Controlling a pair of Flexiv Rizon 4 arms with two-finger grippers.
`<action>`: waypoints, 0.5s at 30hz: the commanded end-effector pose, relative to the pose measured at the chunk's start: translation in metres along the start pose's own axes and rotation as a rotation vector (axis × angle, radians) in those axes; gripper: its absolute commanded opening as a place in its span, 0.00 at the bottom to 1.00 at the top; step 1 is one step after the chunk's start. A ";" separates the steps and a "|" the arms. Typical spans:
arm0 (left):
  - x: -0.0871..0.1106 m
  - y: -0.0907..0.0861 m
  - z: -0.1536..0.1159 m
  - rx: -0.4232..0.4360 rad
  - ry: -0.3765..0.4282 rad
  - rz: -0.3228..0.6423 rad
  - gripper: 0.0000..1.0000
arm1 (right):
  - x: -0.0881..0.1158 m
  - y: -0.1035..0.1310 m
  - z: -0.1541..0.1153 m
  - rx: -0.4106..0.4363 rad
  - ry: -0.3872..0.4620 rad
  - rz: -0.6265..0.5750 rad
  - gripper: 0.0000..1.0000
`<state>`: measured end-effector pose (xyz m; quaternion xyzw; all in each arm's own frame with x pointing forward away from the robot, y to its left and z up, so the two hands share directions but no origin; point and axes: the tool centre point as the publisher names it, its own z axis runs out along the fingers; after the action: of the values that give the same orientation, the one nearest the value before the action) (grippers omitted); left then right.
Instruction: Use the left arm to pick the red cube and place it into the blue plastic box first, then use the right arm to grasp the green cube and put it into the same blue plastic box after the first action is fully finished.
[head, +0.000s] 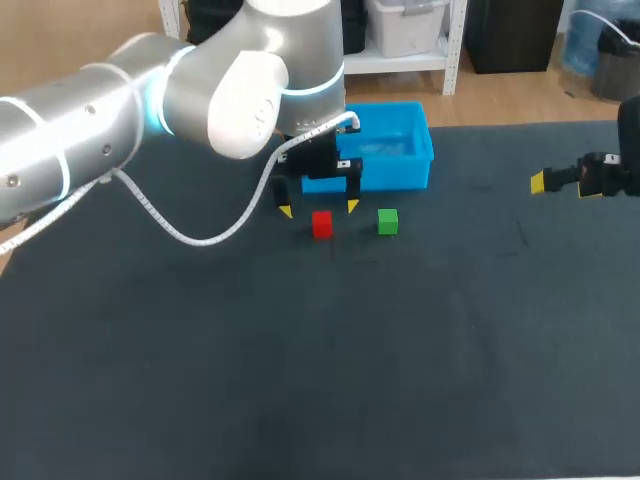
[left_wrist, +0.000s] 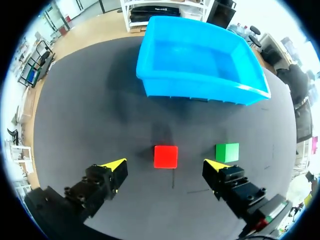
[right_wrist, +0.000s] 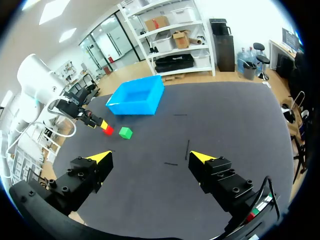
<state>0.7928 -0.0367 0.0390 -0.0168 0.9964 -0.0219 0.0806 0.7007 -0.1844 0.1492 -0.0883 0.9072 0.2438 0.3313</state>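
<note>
Dark table (head: 300, 380): left jaws spread above red cube (head: 321, 224).

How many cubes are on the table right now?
2. The red cube lies between the open fingers of the left pincer, untouched; the green cube sits just beside it, outside the pincer. Both are in front of the blue box. None seems hidden.

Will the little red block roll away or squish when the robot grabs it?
Probably not. The red cube has flat faces and sits flat on the table, so it should stay put, not roll. Its edges look sharp and straight, so it is likely stiff. It is small beside the open left gripper, so probably light.
</note>
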 end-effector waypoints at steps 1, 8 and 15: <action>-0.003 -0.002 0.008 -0.005 0.005 0.000 1.00 | 0.000 0.000 0.000 0.001 0.001 0.000 1.00; -0.003 0.001 0.016 -0.019 0.017 -0.002 1.00 | 0.000 0.000 0.000 0.001 0.001 0.000 1.00; -0.003 0.004 0.024 -0.026 0.025 -0.010 1.00 | 0.000 0.000 0.000 0.001 0.001 0.000 1.00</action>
<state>0.7946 -0.0314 0.0185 -0.0219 0.9972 -0.0104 0.0712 0.7007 -0.1844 0.1492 -0.0883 0.9072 0.2438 0.3313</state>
